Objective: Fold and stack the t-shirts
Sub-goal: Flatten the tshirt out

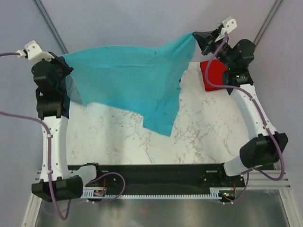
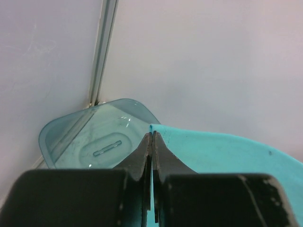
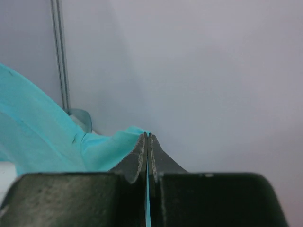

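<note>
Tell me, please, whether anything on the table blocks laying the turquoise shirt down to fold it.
Nothing visible does. The turquoise shirt hangs stretched between the left claw and right claw, above bare table. The folded red shirt lies at the right rear edge, off to the side. The cloth hides the table's rear part.

The left gripper (image 2: 152,137) has its two dark fingers (image 2: 139,156) pressed together, and a thin edge of the turquoise t-shirt (image 2: 222,153) is pinched between them. The corner of the cloth sticks out just above the fingertips. From there the shirt spreads to the right of the fingers as a smooth, gently curved sheet. To the left of the fingers and behind them lies a translucent teal tray (image 2: 71,130) with rounded corners. Above the tray a metal rail (image 2: 103,47) goes up along the pale wall (image 2: 213,56), which fills the space beyond the fingertips
</note>
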